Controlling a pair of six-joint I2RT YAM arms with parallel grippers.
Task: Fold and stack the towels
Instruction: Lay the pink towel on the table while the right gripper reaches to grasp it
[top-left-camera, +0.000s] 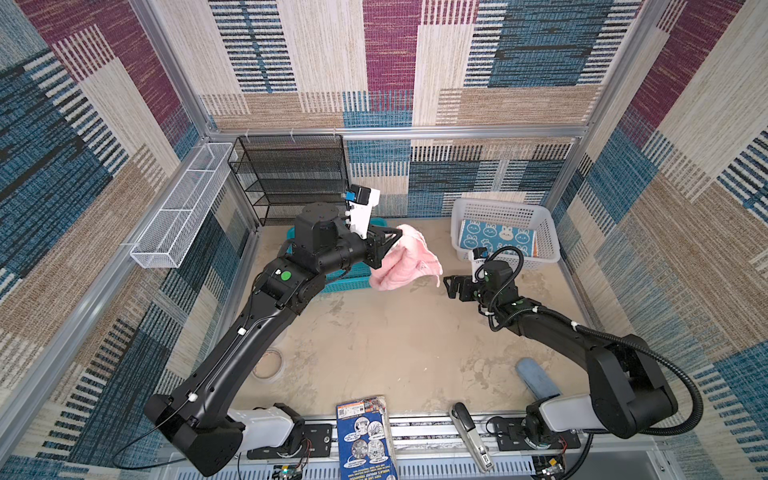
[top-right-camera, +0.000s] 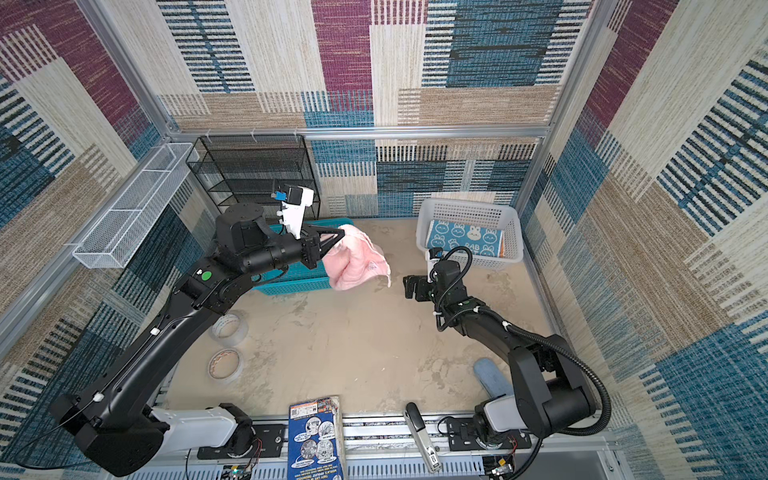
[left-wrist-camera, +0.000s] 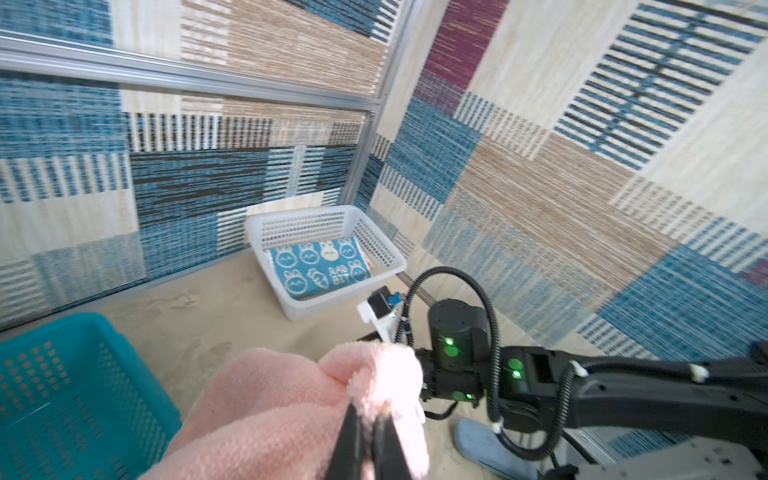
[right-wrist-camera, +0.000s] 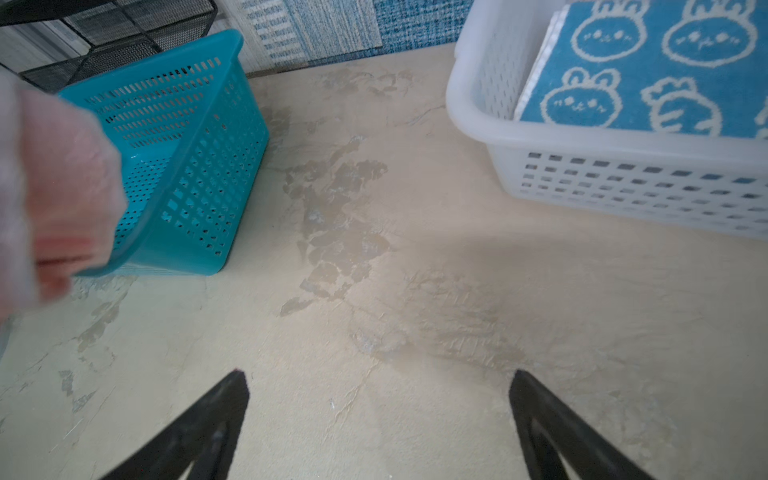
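The teal basket (top-left-camera: 349, 282) lies partly under your left arm (top-left-camera: 232, 345); the white basket (top-left-camera: 498, 212), with the blue towel (top-left-camera: 494, 239) inside, is behind your right arm (top-left-camera: 552, 328). The left jaws, reaching forward and high, are clenched on the pink towel (top-left-camera: 409, 266), which hangs above the worktop (top-left-camera: 395, 345). The right jaws stand released, low. Only the left wrist view shows the tips closed in the cloth.
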